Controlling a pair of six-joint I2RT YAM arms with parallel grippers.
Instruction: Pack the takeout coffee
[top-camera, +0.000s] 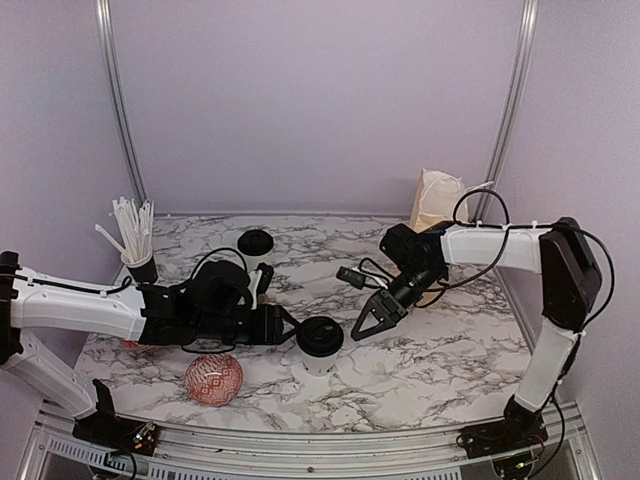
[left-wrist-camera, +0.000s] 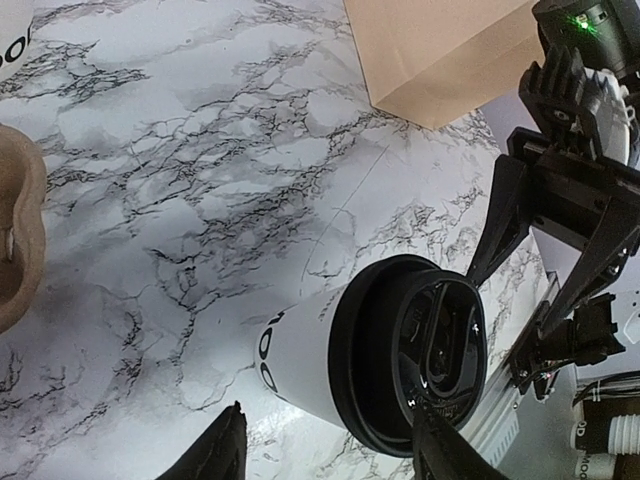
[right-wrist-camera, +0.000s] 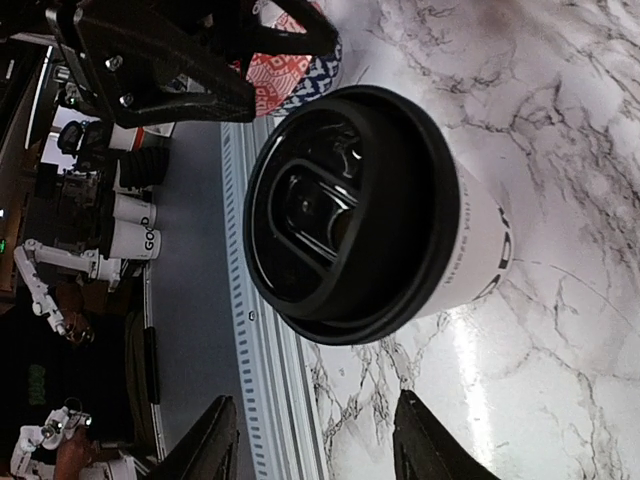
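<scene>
Takeout coffee cup (top-camera: 320, 342): white paper, black "GOOD" lettering, round black lid (right-wrist-camera: 345, 215) seated, standing upright towards the front middle of the marble table (top-camera: 430, 350), long axis vertical. Left gripper (left-wrist-camera: 330, 445) is the nearer, lying level at the cup's left with jaws parted either side of its wall and table showing beside one finger, so no firm hold; right gripper (top-camera: 368, 328) is just beside on the right, jaws apart and empty, slanting down towards the lid. Farther back: brown pulp carrier (left-wrist-camera: 15, 230) and second lidded cup (top-camera: 256, 243); the likely carry runs back and left.
</scene>
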